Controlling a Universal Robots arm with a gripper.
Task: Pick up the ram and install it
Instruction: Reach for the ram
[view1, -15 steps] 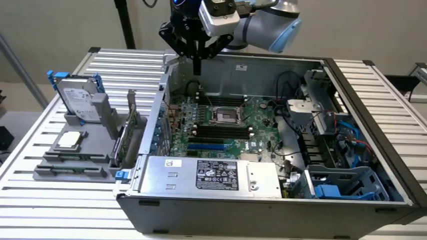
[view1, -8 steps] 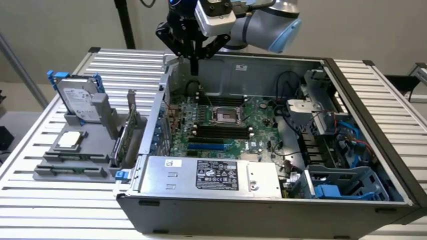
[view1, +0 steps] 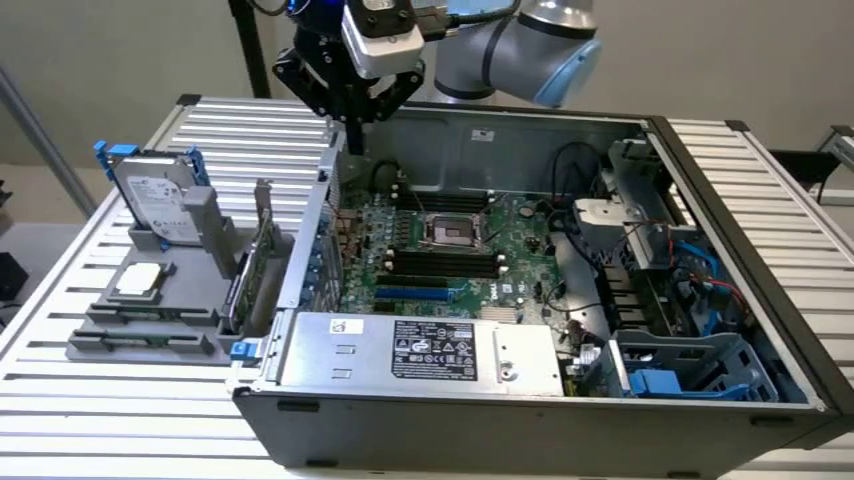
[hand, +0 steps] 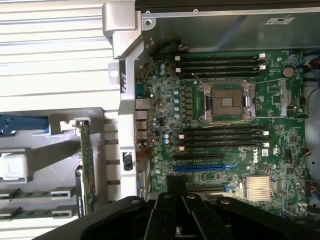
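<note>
The gripper (view1: 356, 130) hangs closed above the rear wall of the open computer case (view1: 534, 430), its black fingers (hand: 161, 216) pressed together with nothing visible between them. In the wrist view the gripper (hand: 176, 200) looks down over the green motherboard (hand: 225, 115). There the black memory slots (hand: 222, 135) lie bare on either side of the open processor socket (hand: 226, 102).

The case rests on a slatted metal bench (view1: 80, 410), with a silver power supply (view1: 414, 350) at its near end. On the exterior view's left, just beside the case, a grey rack (view1: 200, 225) holds spare parts. A hard drive (view1: 154, 195) stands upright at the back of it. A green expansion card (view1: 248, 285) with a metal bracket stands on edge on the side closest to the case, and a square processor chip (view1: 140, 280) lies flat in the middle.

The ram (view1: 144, 314) seems to sit edge-up in one of the rack's low front slots, though it is too thin in this view to be sure. It is well apart from the gripper and outside the case.
</note>
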